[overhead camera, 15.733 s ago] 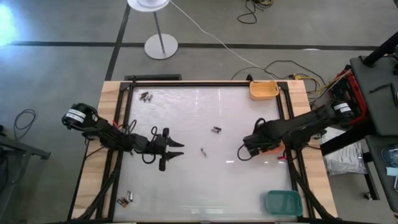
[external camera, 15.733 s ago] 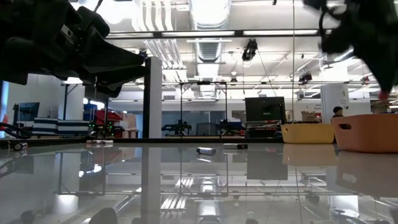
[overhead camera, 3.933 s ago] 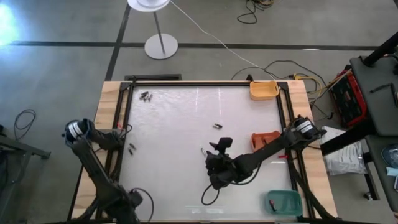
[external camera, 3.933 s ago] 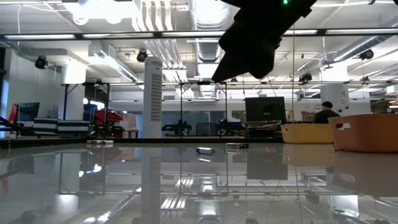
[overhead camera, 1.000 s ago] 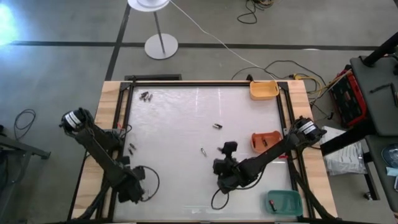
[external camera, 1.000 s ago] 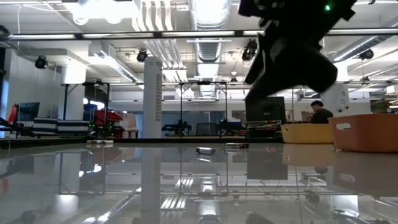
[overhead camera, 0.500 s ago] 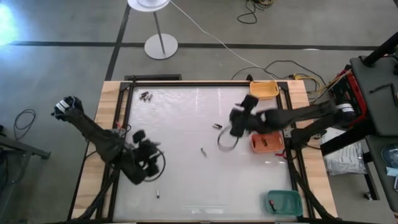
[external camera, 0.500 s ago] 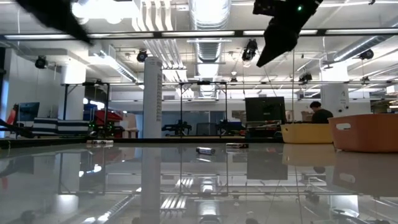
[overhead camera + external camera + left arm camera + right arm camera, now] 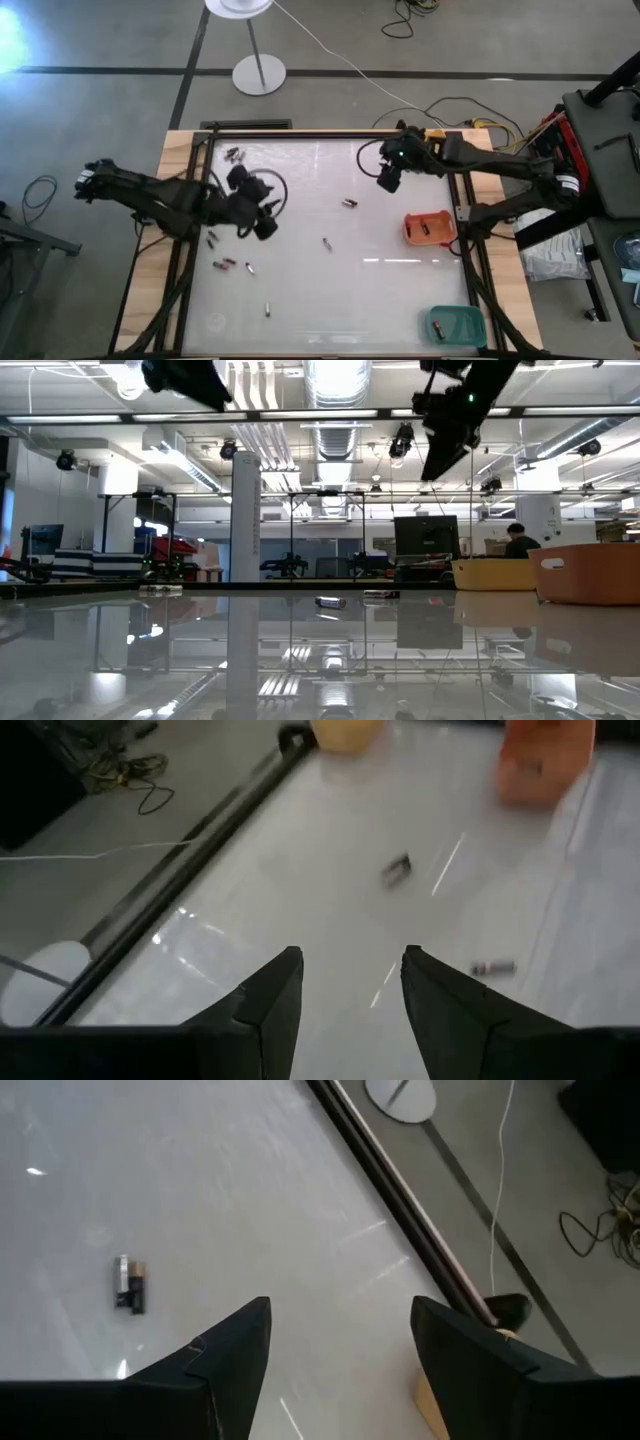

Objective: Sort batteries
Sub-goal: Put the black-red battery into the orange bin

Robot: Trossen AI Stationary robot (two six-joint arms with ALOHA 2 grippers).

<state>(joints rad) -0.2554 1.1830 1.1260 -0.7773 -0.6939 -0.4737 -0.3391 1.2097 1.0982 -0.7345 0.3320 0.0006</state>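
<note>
Hovering above the left half of the table (image 9: 300, 310), the left gripper (image 9: 262, 222) has its fingers (image 9: 268, 1005) spread apart with nothing between them. Just past its tips in the left wrist view lie three batteries: a small dark pair side by side and a slim silvery one (image 9: 493, 967), all flat on the white surface. From above, more batteries lie near this gripper: a reddish one and a grey one (image 9: 228, 265) just below it, two (image 9: 211, 239) by the left rail, one (image 9: 267, 310) farther toward the near edge, and a small cluster (image 9: 234, 155) in the far left corner.

The right gripper (image 9: 388, 180) hangs near the far edge, its fingers (image 9: 225, 1370) also parted and empty. Two short batteries (image 9: 130, 1284), dark with one silvery and one copper end, lie side by side ahead of it; the high view shows them (image 9: 349, 203) mid-table, with another (image 9: 327, 243) a little nearer.

An orange tray (image 9: 429, 228) at the right rail holds dark batteries, a yellow tray (image 9: 436, 137) sits in the far right corner, and a green tray (image 9: 456, 326) sits in the near right corner. The middle and near-right stretch of the surface lies open between the arms.
</note>
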